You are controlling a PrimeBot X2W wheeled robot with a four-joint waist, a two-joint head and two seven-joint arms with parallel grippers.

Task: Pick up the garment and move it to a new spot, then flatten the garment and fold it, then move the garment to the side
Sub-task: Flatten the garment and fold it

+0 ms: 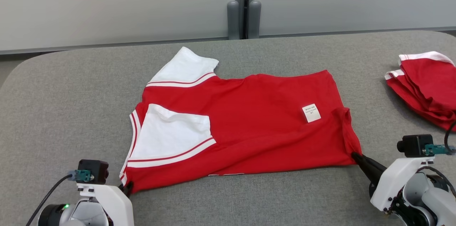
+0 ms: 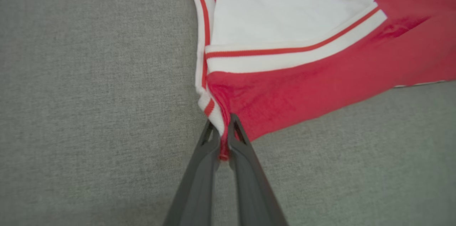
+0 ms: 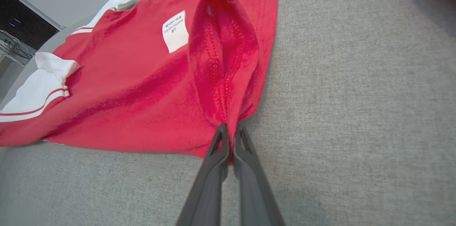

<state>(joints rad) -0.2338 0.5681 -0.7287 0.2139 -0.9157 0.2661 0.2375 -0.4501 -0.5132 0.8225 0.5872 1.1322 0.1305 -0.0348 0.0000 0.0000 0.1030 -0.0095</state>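
Pressed together on the striped-trim corner of a red T-shirt [image 1: 249, 119] with white sleeves: left claw [image 2: 222, 126]. Pinching the hem corner at the opposite end: right claw [image 3: 231, 130]. Spread between both claws on the grey desk [image 1: 71, 112], one sleeve folded onto the body just ahead of the left claw. Well beyond the right claw, off to its right: a folded red garment [image 1: 424, 83].

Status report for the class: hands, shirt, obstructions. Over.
Left hand shut on shirt corner. Right hand shut on hem corner. Red pile apart, far right.
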